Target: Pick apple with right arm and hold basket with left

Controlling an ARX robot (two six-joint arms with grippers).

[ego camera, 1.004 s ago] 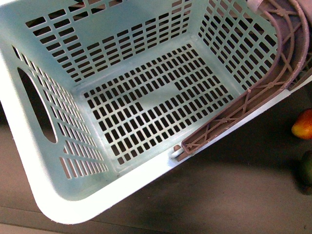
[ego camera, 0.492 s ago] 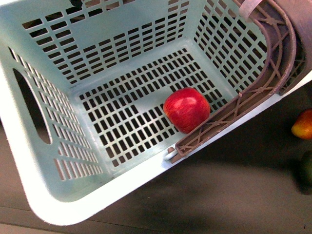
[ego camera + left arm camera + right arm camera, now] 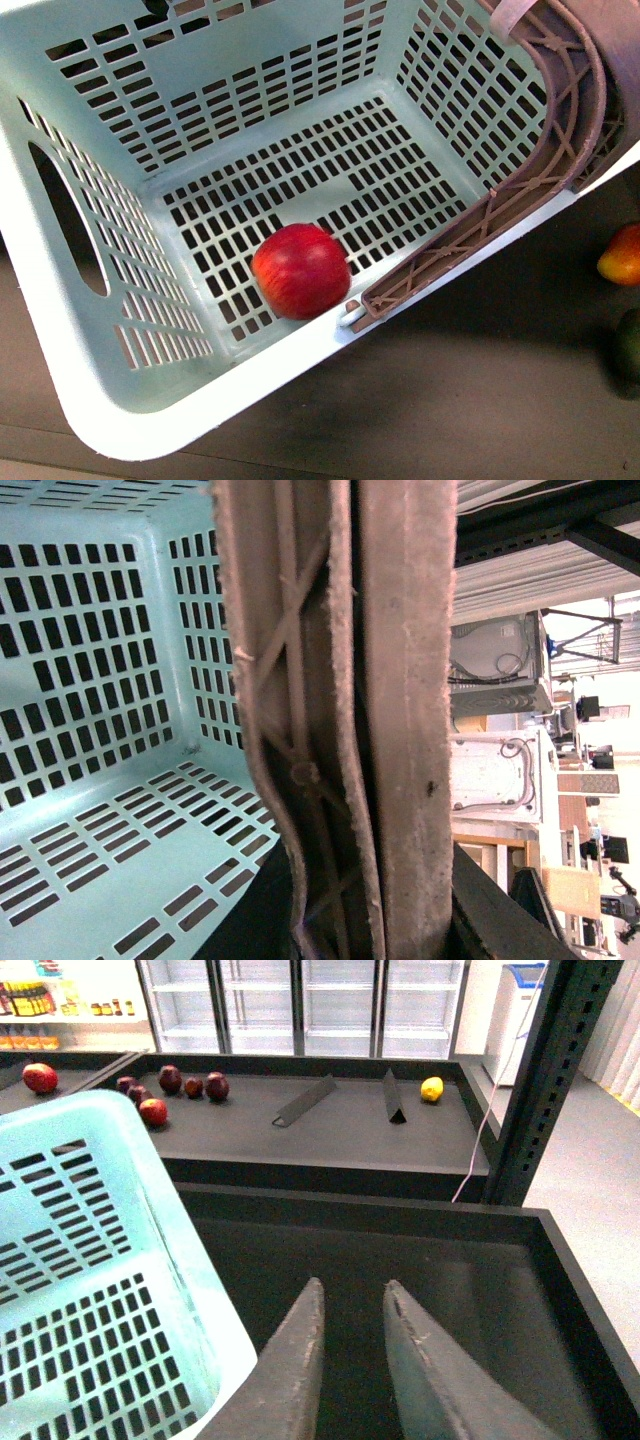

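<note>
Inside basket (image 3: 60, 350), on the slotted floor against the near wall, beside the handle pivot: one apple (image 3: 300, 270), lying loose, no gripper on it. Left gripper (image 3: 375, 925) at the brown handle (image 3: 340, 680), dark fingers (image 3: 497, 912) either side, pressed to it. Right gripper (image 3: 352, 1288) just outside the basket wall, over a dark bin (image 3: 500, 1290); fingers slightly parted, nothing between. Count: one basket, one apple, one orange-red fruit (image 3: 621, 255), one dark green fruit (image 3: 629, 345), both well apart from the basket, and several more fruits beyond.

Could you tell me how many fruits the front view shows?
3: apple in the basket; orange-red fruit at the right edge; green fruit below it. Others may be out of frame.
</note>
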